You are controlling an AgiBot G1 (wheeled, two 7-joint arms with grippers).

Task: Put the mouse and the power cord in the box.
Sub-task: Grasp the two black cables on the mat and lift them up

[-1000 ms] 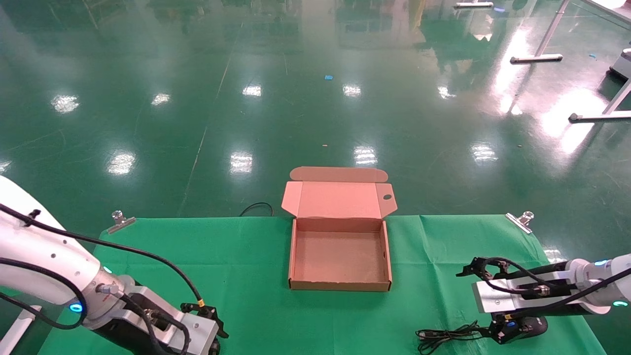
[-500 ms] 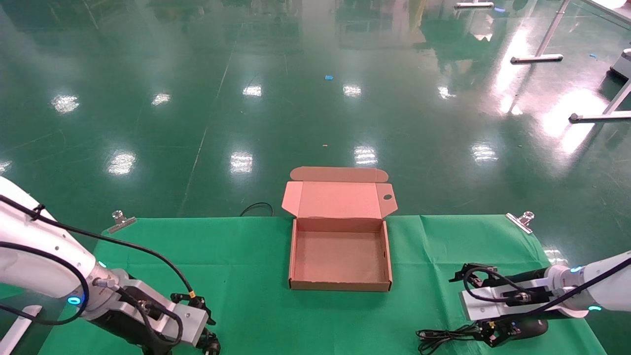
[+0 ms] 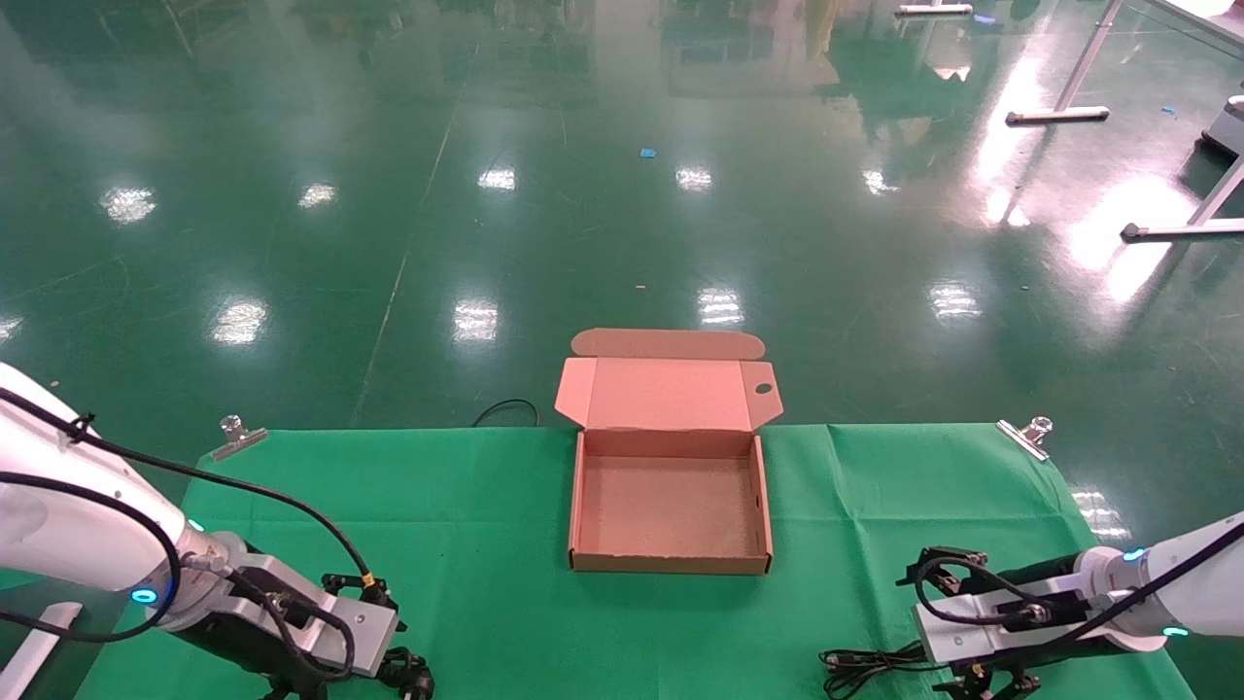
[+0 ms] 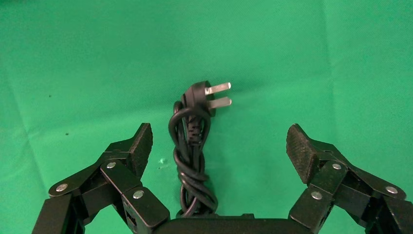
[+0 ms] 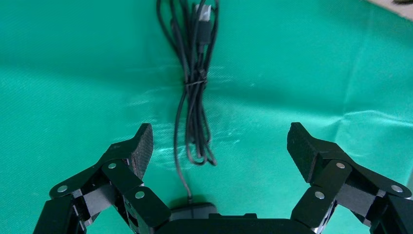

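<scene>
The brown cardboard box (image 3: pixel 670 561) lies open at the table's middle, lid (image 3: pixel 669 393) folded back, nothing inside. The power cord (image 4: pixel 191 148), a thick black bundle with a pronged plug (image 4: pixel 208 94), rests on the green cloth. My left gripper (image 4: pixel 220 144) hangs open over it, the bundle nearer one finger; its plug (image 3: pixel 416 678) shows at the bundle's far end. My right gripper (image 5: pixel 219 144) is open above the mouse (image 5: pixel 193 211), of which only a black edge shows. The mouse's thin tied cable (image 5: pixel 197 83) runs away from it and shows beside the right gripper (image 3: pixel 984 682).
Green cloth (image 3: pixel 466 506) covers the table, held by metal clips at the far left (image 3: pixel 238 435) and far right (image 3: pixel 1026 434) corners. A black cable loop (image 3: pixel 505 408) lies on the floor behind the table. Both arms sit low at the near edge.
Both arms have dropped lower toward the near edge. The right gripper now covers the mouse in the head view; the left has come down over the power cord.
</scene>
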